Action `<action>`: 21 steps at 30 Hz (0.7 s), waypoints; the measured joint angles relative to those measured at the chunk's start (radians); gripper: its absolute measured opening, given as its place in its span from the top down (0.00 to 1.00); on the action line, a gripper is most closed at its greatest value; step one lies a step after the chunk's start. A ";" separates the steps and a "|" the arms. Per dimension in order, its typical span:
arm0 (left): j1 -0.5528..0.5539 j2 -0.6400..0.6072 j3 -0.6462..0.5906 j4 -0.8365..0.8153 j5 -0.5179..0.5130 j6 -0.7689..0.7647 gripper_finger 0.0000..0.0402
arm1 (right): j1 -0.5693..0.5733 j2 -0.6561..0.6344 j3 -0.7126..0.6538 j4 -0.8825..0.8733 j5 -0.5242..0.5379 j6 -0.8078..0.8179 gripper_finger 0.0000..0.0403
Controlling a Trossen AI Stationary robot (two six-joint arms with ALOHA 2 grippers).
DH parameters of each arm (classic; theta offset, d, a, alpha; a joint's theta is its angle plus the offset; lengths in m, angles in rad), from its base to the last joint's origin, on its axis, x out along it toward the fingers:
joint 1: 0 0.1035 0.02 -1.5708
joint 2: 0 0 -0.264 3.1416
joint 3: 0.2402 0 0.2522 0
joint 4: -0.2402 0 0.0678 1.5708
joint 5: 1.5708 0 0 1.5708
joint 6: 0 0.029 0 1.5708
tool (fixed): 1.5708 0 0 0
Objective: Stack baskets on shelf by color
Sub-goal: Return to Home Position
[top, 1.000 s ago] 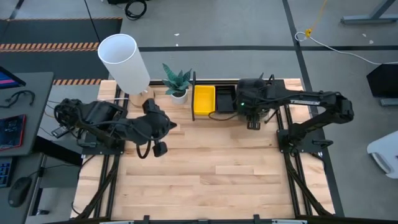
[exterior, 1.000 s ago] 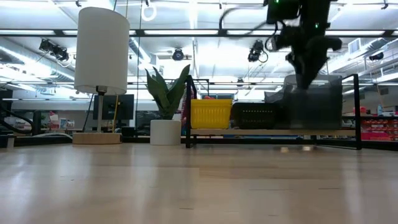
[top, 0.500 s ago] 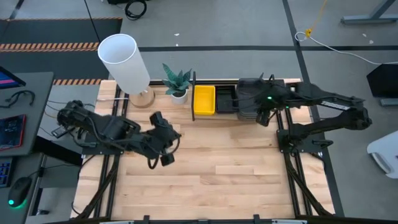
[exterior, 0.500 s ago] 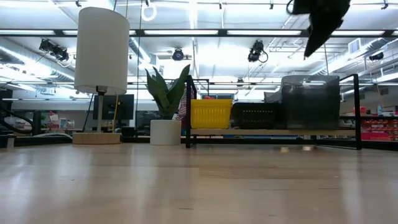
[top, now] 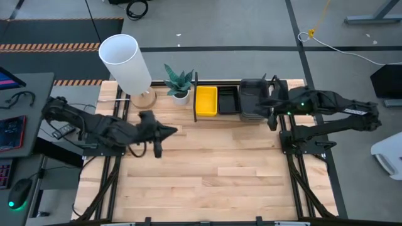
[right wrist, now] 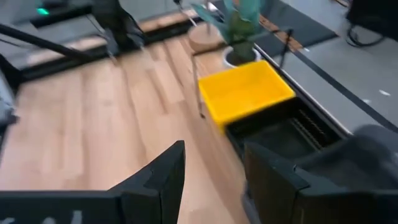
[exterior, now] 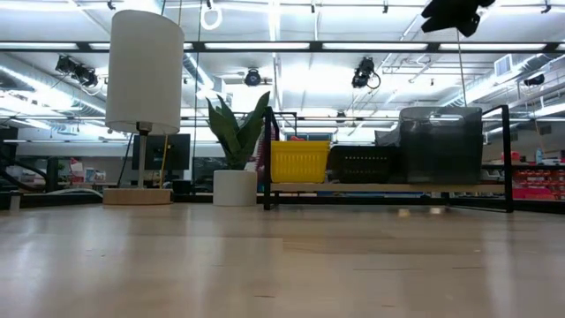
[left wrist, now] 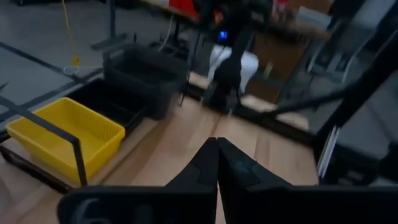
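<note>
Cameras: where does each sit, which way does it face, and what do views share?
High view: above the table, straight down; shows both arms, left gripper and right gripper.
Low view: at tabletop height, level toward the low light-wood shelf; only a bit of the right arm.
Left wrist view: on the left arm, facing the shelf and right arm; own shut fingers.
Right wrist view: on the right arm, facing shelf and left arm; own open fingers.
Shared: all four show the yellow plastic basket.
</note>
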 joint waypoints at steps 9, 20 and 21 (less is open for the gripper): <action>0.050 -0.278 -0.337 0.314 0.000 -0.039 0.99 | 0.096 -0.110 -0.267 0.318 0.001 0.113 0.59; 0.060 -0.585 -0.646 0.498 -0.097 -0.130 0.99 | 0.189 -0.258 -0.498 0.553 0.099 0.203 0.59; 0.060 -0.607 -0.672 0.511 -0.104 -0.137 0.99 | 0.193 -0.273 -0.513 0.556 0.099 0.215 0.59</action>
